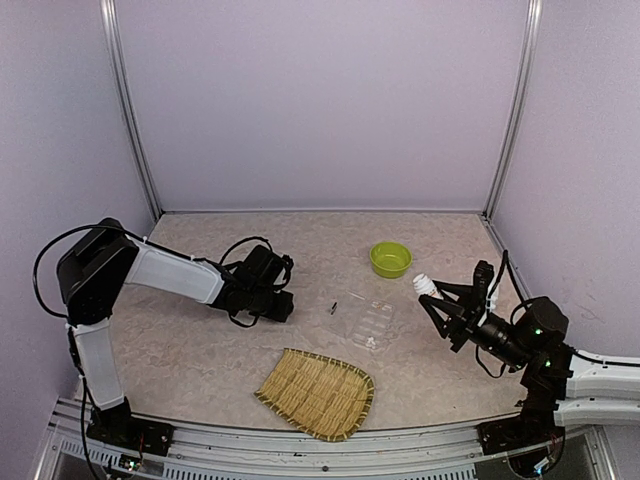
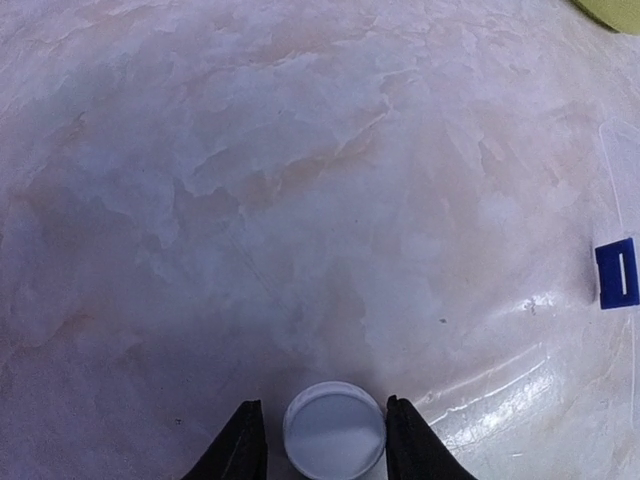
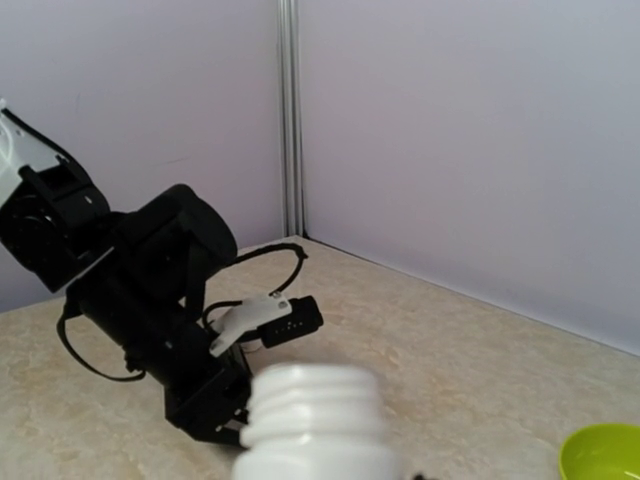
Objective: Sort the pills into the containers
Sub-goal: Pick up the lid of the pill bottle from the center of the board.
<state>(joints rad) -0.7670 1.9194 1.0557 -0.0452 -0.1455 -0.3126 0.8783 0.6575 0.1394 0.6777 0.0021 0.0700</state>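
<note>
Beyond tray [image 1: 318, 393], organiser box [image 1: 372, 322] lengthwise near-to-far

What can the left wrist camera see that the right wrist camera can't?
Only the left wrist camera: a round white cap on the table between its jaws, and a blue tab on the clear organiser box.
Only the right wrist camera: an open white bottle right up close, the left arm, the lilac walls and a metal post.
Both: the marbled table and a bit of the green bowl.
</note>
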